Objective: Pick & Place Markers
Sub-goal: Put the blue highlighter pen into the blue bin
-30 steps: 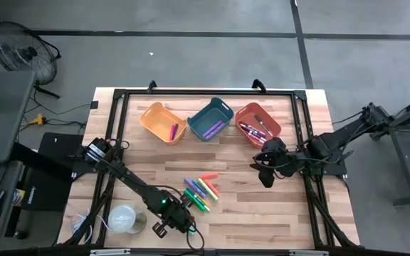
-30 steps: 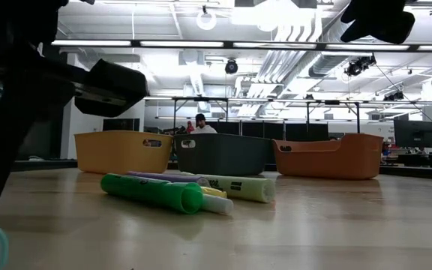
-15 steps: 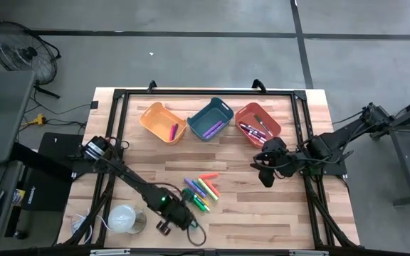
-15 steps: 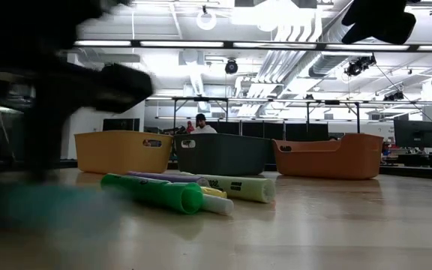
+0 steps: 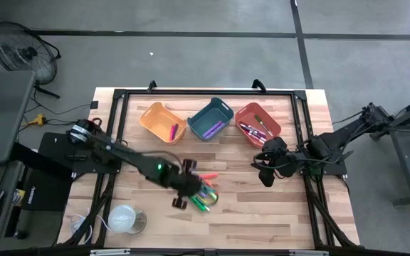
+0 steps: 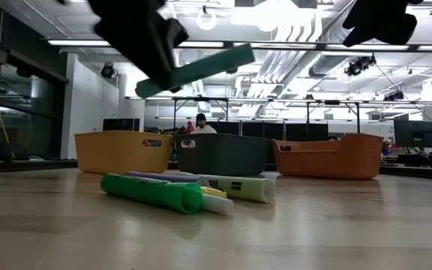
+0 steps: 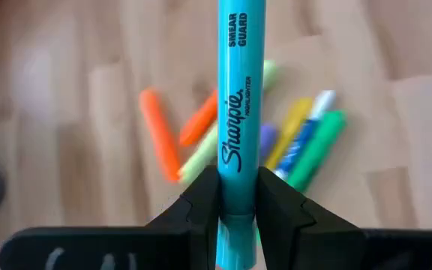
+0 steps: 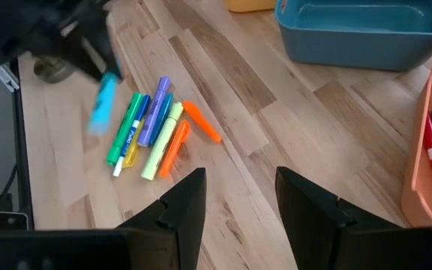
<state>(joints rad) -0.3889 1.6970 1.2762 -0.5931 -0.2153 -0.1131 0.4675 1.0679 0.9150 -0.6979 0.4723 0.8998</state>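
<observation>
Currently the left gripper [image 7: 238,196] is clamping its jaws on a teal capped highlighter marker [image 7: 237,112] above the desk; the right gripper [image 8: 240,196] is waiting, jaws apart. Carrying should be kept level toward the blue plastic bin [image 5: 211,119].

The room has a grey concrete floor [image 5: 191,57] with dark lines crossing it. A black fan [image 5: 16,50] stands on the floor, beyond the far left corner of the wooden tabletop [image 5: 262,213]. In the low view, long ceiling lights [image 6: 276,46] and pipes hang above, and a person [image 6: 199,124] sits far behind, among dark monitors [image 6: 415,133].
</observation>
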